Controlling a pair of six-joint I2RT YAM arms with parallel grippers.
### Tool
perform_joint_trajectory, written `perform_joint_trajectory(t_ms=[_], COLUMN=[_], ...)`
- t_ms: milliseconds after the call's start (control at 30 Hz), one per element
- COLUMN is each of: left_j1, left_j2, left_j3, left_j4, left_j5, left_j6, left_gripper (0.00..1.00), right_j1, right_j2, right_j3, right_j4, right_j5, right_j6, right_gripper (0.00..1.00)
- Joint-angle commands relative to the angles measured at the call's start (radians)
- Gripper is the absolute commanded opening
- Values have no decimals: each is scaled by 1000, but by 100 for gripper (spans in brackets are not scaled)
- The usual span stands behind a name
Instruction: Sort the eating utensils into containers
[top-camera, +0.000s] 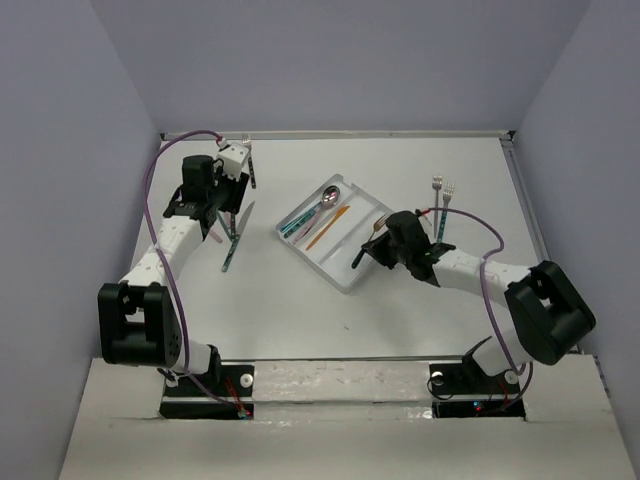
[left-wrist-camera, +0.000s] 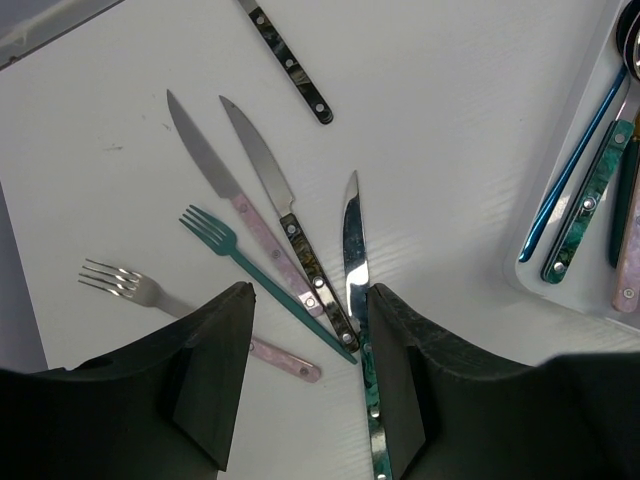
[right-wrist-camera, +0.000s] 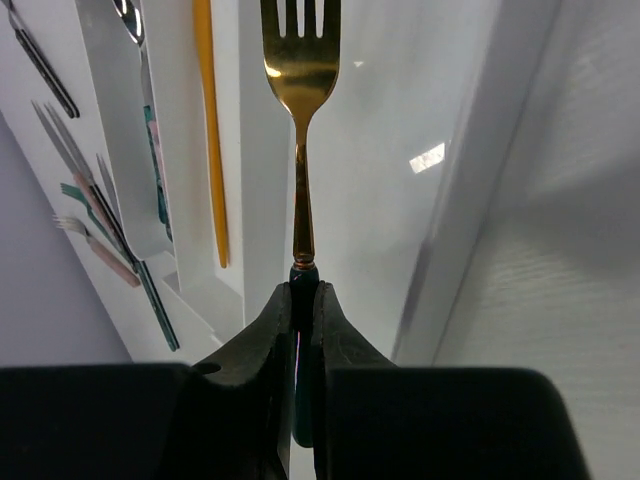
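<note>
Right gripper (right-wrist-camera: 303, 300) pinched shut on the handle end of a gold fork (right-wrist-camera: 300, 80). The fork's tines point straight away from the fingers, its long axis parallel to the tray (top-camera: 335, 272) compartments. It is over the bare compartment beside the orange utensil (right-wrist-camera: 210, 130); can't tell if it touches. Left gripper (left-wrist-camera: 310, 295) is spread wide above loose cutlery on the table (left-wrist-camera: 450, 130), with a teal-handled knife (left-wrist-camera: 352, 240) between its fingers, blade pointing away.

open table (top-camera: 420, 160) behind tray (top-camera: 338, 280), knives (left-wrist-camera: 254, 150) crowd under left gripper (left-wrist-camera: 308, 300)

A white table (top-camera: 300, 320) sits boxed in by plain lavender-grey walls (top-camera: 340, 60) — evenly lit.
</note>
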Motion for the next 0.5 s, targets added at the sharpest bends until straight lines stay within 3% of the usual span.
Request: perform_joint_trajectory(t_ms=[0, 200, 467], left_j1=[3, 5, 8], left_j2=[-32, -34, -34], left_j3=[-13, -18, -19], left_j4=[28, 31, 34], left_j5=[15, 4, 7], left_j6=[-4, 3, 4], left_gripper=[61, 61, 62], right_j1=[1, 1, 1], right_j2=[92, 190, 162], right_j3=[149, 148, 145], right_j4=[103, 103, 71], right_j5=[-36, -46, -32], right_j6=[-52, 10, -19], right_gripper=[0, 0, 14])
